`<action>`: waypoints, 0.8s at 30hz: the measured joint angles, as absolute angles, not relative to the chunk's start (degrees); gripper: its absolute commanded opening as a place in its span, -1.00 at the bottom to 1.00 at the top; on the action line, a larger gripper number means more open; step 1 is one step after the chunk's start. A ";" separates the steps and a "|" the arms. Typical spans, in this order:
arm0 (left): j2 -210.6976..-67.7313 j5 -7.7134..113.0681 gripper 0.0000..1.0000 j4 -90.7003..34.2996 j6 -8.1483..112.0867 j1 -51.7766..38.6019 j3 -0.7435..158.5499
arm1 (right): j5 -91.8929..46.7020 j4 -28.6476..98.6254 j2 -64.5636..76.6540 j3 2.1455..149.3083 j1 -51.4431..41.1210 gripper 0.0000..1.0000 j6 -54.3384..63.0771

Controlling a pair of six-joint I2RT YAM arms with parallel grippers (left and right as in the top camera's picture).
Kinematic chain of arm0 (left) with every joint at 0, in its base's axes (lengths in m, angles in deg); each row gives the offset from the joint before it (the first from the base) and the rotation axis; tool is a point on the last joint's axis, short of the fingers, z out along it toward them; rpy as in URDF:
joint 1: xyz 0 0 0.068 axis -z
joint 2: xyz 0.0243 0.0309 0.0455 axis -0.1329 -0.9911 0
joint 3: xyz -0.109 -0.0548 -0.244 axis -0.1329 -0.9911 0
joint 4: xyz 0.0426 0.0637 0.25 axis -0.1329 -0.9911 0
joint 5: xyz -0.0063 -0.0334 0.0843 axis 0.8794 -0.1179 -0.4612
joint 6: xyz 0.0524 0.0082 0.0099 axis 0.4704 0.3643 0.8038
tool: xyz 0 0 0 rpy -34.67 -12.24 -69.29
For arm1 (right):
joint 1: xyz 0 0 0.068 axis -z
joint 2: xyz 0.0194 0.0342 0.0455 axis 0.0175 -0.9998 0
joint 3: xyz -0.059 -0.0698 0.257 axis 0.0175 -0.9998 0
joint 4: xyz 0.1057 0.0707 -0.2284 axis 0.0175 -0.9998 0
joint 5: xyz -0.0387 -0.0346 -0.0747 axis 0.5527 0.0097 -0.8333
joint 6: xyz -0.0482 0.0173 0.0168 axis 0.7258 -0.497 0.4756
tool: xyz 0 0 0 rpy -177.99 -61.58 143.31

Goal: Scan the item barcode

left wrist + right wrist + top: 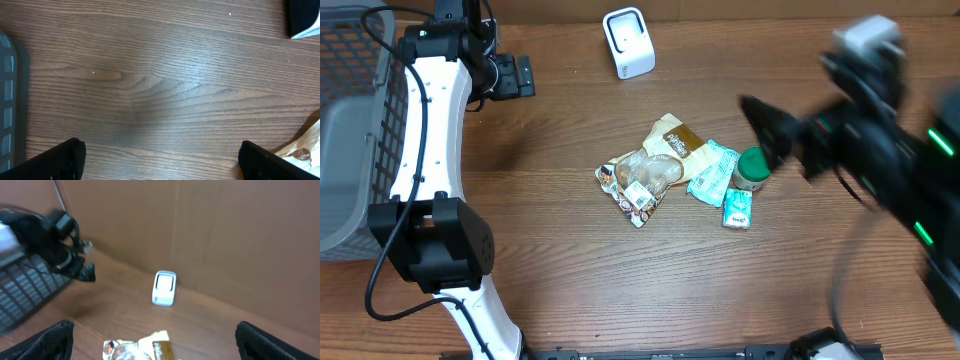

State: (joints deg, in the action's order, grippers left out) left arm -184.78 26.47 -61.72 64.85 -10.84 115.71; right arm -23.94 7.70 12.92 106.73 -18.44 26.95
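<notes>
The items [672,172] lie in a loose heap mid-bench: a clear bag [642,178] with a white label at its near end, a brown packet [677,140] behind it, two teal packets [712,172] to the right, and a green-lidded jar [752,168] touching them at the heap's right edge. The scanner [628,42] stands upright well behind the heap, near the back wall, its face showing in the right wrist view. Nothing is lifted yet, so the step in hand looks like picking one item. It would go best to take something from the outer edge, the jar or the small teal packet [738,208], so the rest stays put. The hold should keep off the printed code, too small to find here, so it can be turned square to the scanner's window. The right pincer [162,341] is nearest, showing blurred in the overhead view just above and right of the jar. Its jaws stand wide apart, holding and touching nothing, aimed over the heap toward the scanner. The left pincer [165,165] is also spread wide and empty, over bare bench [160,90] well left of the heap, with the basket [350,150] beside that arm
</notes>
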 measured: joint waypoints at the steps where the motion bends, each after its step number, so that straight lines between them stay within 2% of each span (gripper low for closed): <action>1: -184.80 26.47 0.99 -61.70 64.83 -10.84 115.71 | -24.14 7.07 15.87 106.38 -18.13 1.00 27.08; 5: -184.80 26.45 0.99 -61.70 64.83 -10.84 115.71 | -26.17 4.71 29.40 101.44 -16.95 1.00 27.28; 10: -184.80 26.45 0.99 -61.65 64.83 -10.84 115.71 | -27.72 4.53 49.11 88.31 -15.38 1.00 27.32; 14: -184.80 26.49 0.99 -61.76 64.83 -10.84 115.71 | -28.14 5.45 59.65 77.64 -14.02 1.00 27.32; 19: -184.78 26.45 0.99 -61.70 64.85 -10.84 115.71 | -28.14 8.82 69.99 63.50 -11.82 1.00 27.25; 24: -184.78 26.45 0.99 -61.70 64.83 -10.84 115.71 | -28.01 16.95 73.77 54.01 -10.59 1.00 26.82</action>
State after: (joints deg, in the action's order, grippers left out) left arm -184.78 26.45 -61.70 64.83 -10.84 115.71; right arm -28.01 16.95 73.77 54.01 -10.59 26.82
